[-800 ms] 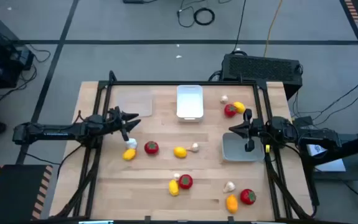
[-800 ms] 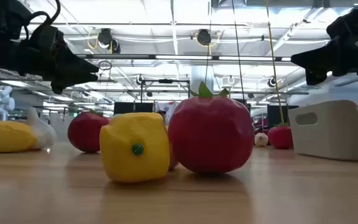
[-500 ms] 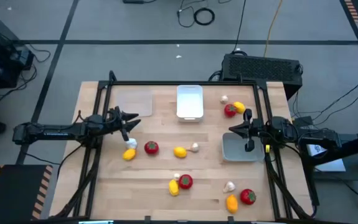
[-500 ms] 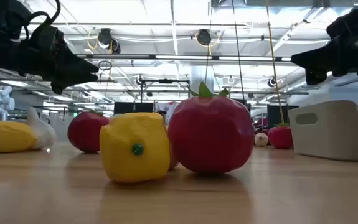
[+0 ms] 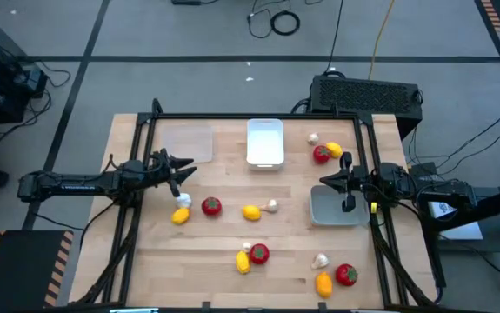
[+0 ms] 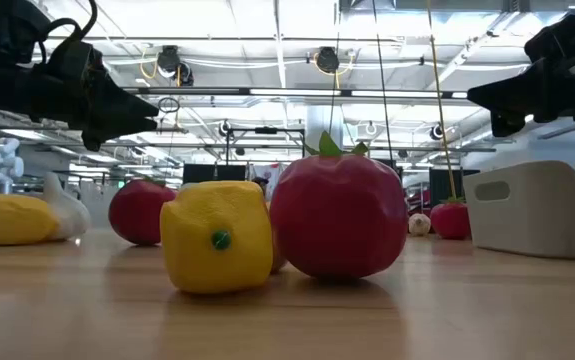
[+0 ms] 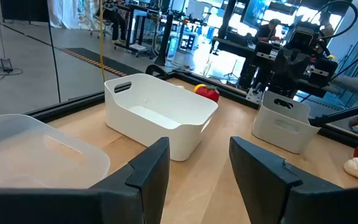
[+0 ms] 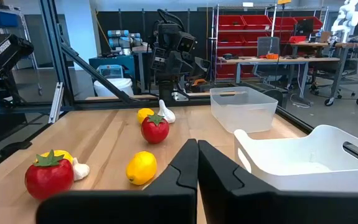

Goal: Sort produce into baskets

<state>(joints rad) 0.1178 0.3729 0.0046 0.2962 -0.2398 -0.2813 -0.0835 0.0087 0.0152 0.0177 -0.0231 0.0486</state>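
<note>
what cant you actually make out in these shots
- Grey basket: its inside is partly covered by the right gripper in the high view, and the low view shows only its wall.
- Clear basket: faint in the high view, cut off by the edge in the left wrist view.
- Garlic bulb: too small for detail.

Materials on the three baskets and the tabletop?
Clear basket: translucent frosted plastic, the table shows through it. White basket: opaque plastic with a soft sheen and moulded handle slot. Grey basket: likely the same moulded plastic, matte. Table: light wood, visible plank grain.
</note>
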